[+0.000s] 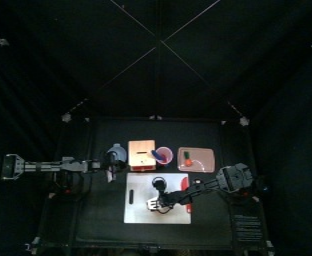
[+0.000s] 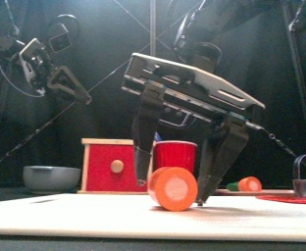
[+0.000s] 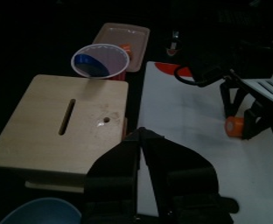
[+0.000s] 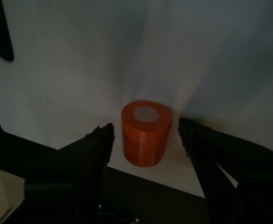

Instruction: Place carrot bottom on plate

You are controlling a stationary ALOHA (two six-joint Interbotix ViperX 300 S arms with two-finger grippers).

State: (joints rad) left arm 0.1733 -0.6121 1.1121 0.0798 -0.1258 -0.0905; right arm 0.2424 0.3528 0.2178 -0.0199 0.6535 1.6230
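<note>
I am not seeing any readable text, label, brand, number or sign on anything in these four views right now.

Right hand (image 4: 146,166) hangs low with fingers spread wide; left hand (image 3: 150,175) closed, raised.

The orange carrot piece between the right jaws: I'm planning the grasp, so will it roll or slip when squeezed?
The carrot piece looks like a short, smooth cylinder lying on the white board, so a nudge could probably roll it. Its round sides may slip between the right gripper's open jaws. It seems rigid, probably light.
</note>
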